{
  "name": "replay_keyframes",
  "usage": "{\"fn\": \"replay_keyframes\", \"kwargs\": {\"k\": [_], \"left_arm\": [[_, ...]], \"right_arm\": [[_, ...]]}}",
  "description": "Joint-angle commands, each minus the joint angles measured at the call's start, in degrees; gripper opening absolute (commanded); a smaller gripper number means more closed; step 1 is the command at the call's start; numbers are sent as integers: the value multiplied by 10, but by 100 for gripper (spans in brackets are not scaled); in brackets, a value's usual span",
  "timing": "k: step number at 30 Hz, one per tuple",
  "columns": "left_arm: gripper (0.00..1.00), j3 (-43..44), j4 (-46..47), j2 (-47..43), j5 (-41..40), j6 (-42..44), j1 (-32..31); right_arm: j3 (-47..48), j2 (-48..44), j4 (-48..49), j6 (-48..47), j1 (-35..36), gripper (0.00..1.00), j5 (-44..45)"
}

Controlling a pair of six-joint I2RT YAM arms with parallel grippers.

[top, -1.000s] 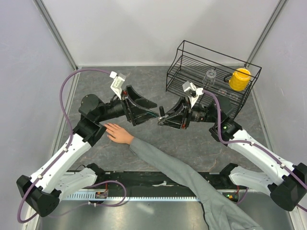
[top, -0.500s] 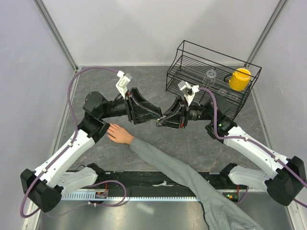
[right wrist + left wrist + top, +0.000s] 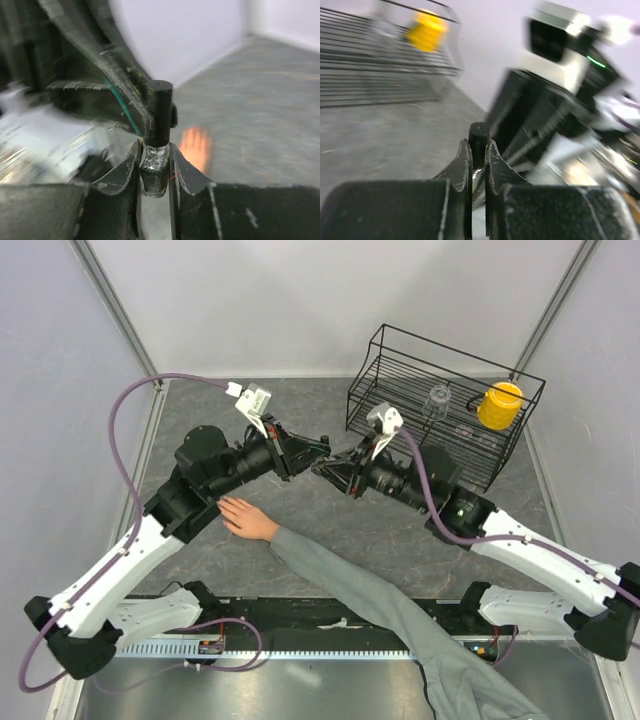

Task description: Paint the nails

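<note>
- Nails (image 3: 228,506) too small to make out; hand (image 3: 248,518) flat on table (image 3: 360,532), left half, fingers toward left edge.
- Well apart from both grippers, toward near-left corner from them.
- Left gripper (image 3: 478,150) clamped on black cap (image 3: 159,112).
- Right gripper (image 3: 155,152) pinching small bottle (image 3: 153,172) beneath it.

One bottle (image 3: 157,137), one rack (image 3: 395,390), one mug (image 3: 499,405)

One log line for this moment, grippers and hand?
left gripper shut on black cap | right gripper shut on small bottle | hand flat on table
</note>
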Motion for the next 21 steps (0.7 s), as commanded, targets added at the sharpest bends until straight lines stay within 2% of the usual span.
{"fn": "replay_keyframes", "kwargs": {"k": [1, 5, 6, 8, 11, 12, 13, 14, 15, 16, 17, 18, 20, 21], "left_arm": [[2, 81, -173, 8, -395, 105, -168], [2, 98, -192, 42, -394, 88, -176], [2, 98, -194, 44, -392, 89, -176], [2, 94, -187, 34, -389, 90, -174], [29, 67, -144, -3, -349, 97, -164], [47, 52, -130, -15, -312, 95, -156], [54, 45, -122, -23, -295, 92, -137], [59, 36, -108, -39, -273, 82, -126], [68, 34, -104, -42, -224, 78, -113], [72, 32, -101, -46, -195, 72, -86], [77, 30, -97, -48, -167, 63, -73], [80, 28, -93, -49, -112, 57, -58], [82, 13, -66, -52, -64, 37, -26], [82, 7, -49, -56, -14, 30, -17]], "right_arm": [[66, 16, -148, -148, 181, 0, 502], [73, 45, -144, -151, 192, 0, 520], [69, 43, -138, -156, 189, 0, 507], [55, 30, -122, -162, 180, 0, 419], [22, 1, -69, -152, 150, 0, 297], [14, -5, -62, -149, 132, 0, 269], [2, -11, -57, -148, 122, 0, 243], [-3, -20, -52, -147, 110, 0, 177], [-5, -23, -51, -138, 83, 0, 149], [-12, -33, -50, -132, 68, 0, 122], [-16, -36, -44, -128, 53, 0, 58], [-18, -40, -42, -123, 23, 0, 27], [-22, -49, -37, -111, -2, 0, -37], [-22, -51, -35, -105, -22, 0, -88]]}}
